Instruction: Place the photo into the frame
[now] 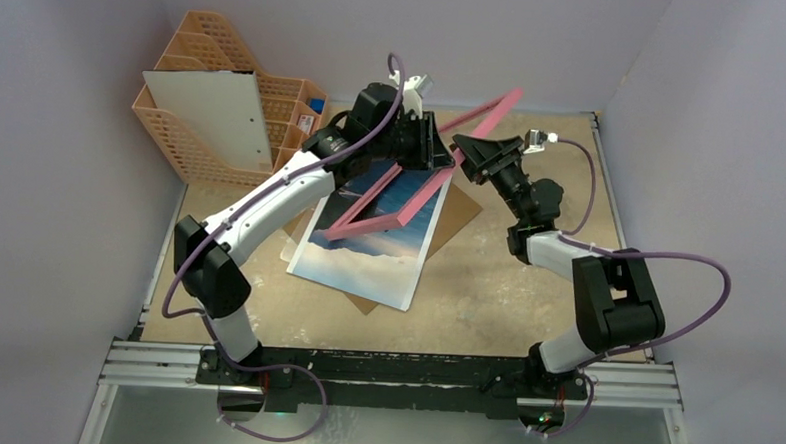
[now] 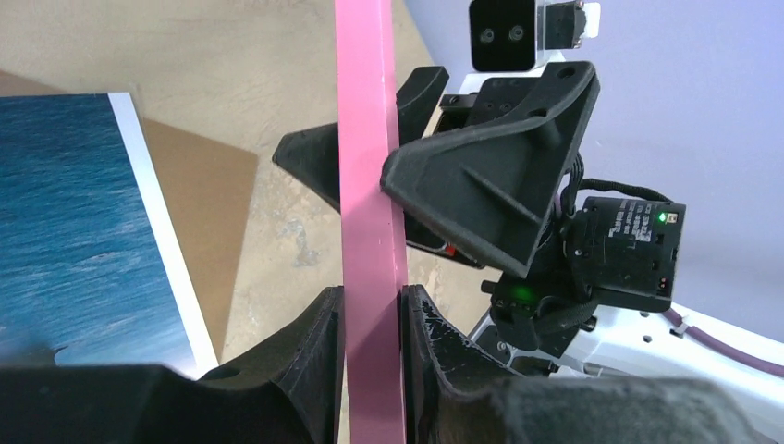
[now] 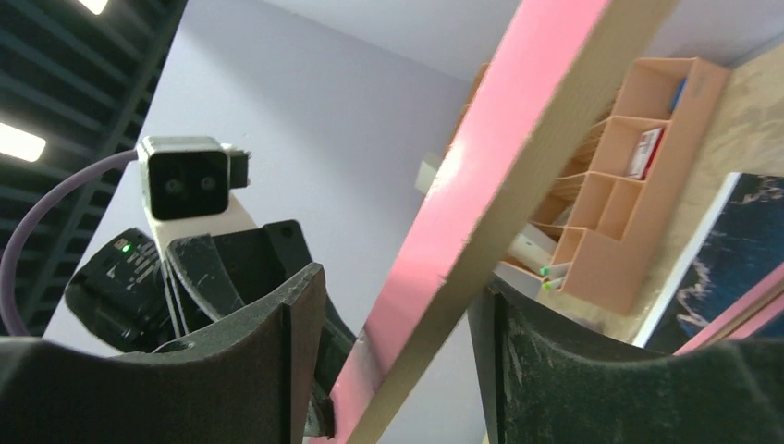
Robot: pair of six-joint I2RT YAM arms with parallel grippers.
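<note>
The left tool (image 2: pixel 372 303) squeezes one edge of the frame (image 2: pixel 365 120) and holds it tilted up over the photo (image 1: pixel 367 261), which lies on a brown board (image 1: pixel 459 220). The right tool (image 3: pixel 398 287) sits loose around that same edge. Next it probably needs to squeeze tight.

You see one frame (image 1: pixel 422 198), one photo (image 1: pixel 367 263), one brown backing board (image 1: pixel 459 221), one orange mesh rack (image 1: pixel 168 138) and two hands: left hand (image 2: pixel 372 324), right hand (image 3: pixel 398 314).
</note>
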